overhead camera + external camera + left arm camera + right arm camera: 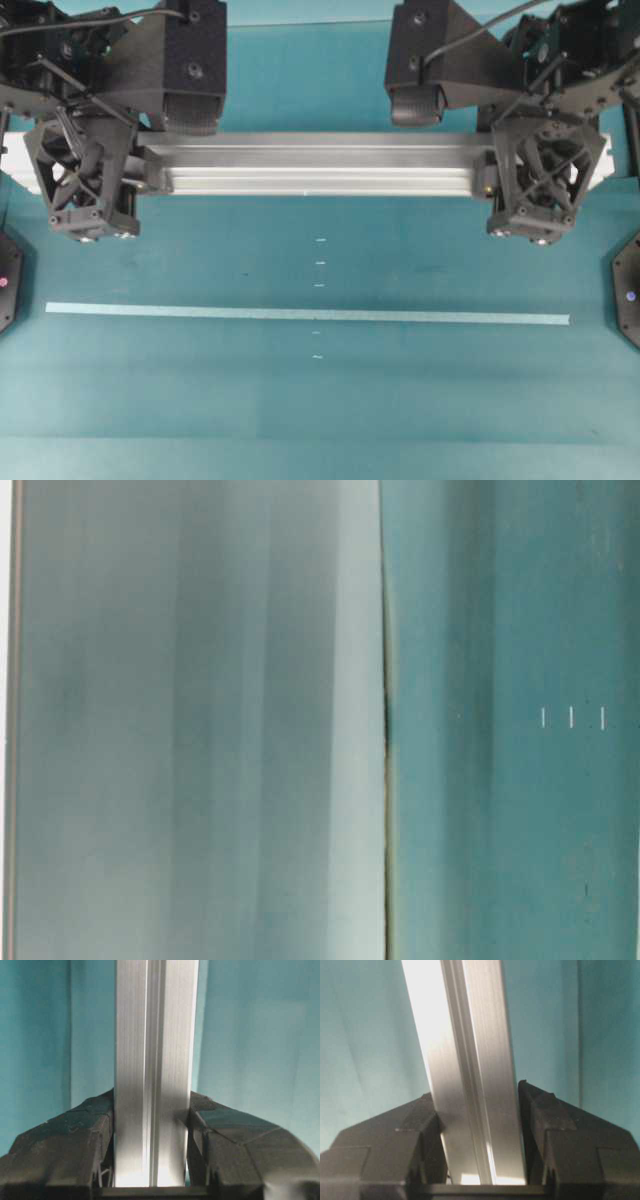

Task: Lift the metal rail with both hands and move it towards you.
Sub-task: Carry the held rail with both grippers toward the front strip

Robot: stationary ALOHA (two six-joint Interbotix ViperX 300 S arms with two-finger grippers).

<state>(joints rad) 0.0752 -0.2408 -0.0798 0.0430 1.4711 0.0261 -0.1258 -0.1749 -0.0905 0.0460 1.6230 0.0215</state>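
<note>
Near the surface's far edge, metal rail (310,165) clenched at both ends: left claw (152,1125) and right claw (480,1120) each pinching its sides. Slightly skewed in the right grip; risk of twisting or slipping if pulled unevenly toward the tape strip (308,314).

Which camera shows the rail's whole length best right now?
Overhead: the rail runs between the left gripper and right gripper. Each wrist view shows only a short stretch clamped between fingers. Table-level shows the rail only as a blur.

metal rail (310,164) ends showing past both claws, table-level view partly blurred
</note>
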